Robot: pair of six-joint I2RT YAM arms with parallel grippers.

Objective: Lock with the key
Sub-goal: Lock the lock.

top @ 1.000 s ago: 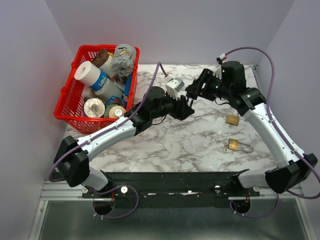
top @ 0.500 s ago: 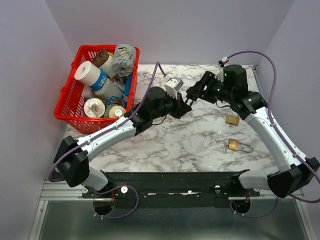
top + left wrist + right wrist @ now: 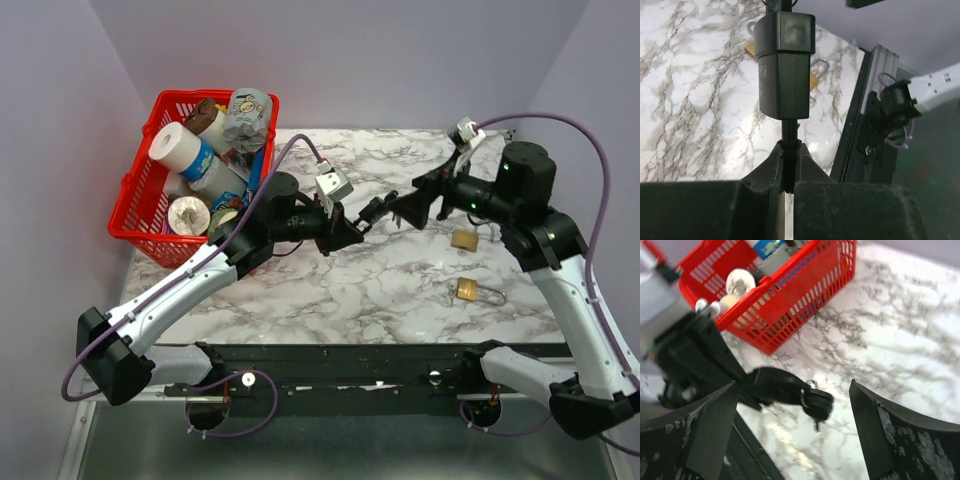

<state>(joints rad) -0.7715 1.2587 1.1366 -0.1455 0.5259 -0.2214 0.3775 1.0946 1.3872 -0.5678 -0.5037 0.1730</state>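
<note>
- Black plastic-headed key (image 3: 785, 65) — its thin dark blade is pinched between the pressed-together fingers of the left gripper (image 3: 789, 172). It is held clear of the white, grey-veined marble-look tabletop (image 3: 380, 290) near the middle, head pointing away from that gripper.
- Compared with half a second ago, the left gripper and the key have drawn back toward the left and the near edge. The right arm's upper joints have swung out toward the right side.
- Both locks lie where they were, on the right of the table: a blocky brass padlock (image 3: 463, 240) and, nearer the front edge, a brass padlock with a silver shackle (image 3: 467, 290).
- The right gripper (image 3: 793, 390) is spread wide and holds nothing — in its wrist view the key shows beyond and between its two scuffed black fingers.
- Raised lettering runs along one side of the key head. It seems to begin with a K; the rest is too blurred to read.
- The key head is a smooth, boxy block with rounded corners, and the right wrist view shows a thin silvery ring near its end.
- A red plastic lattice basket (image 3: 135, 215) at the back left holds rolls and containers, with labels too small to read.
</note>
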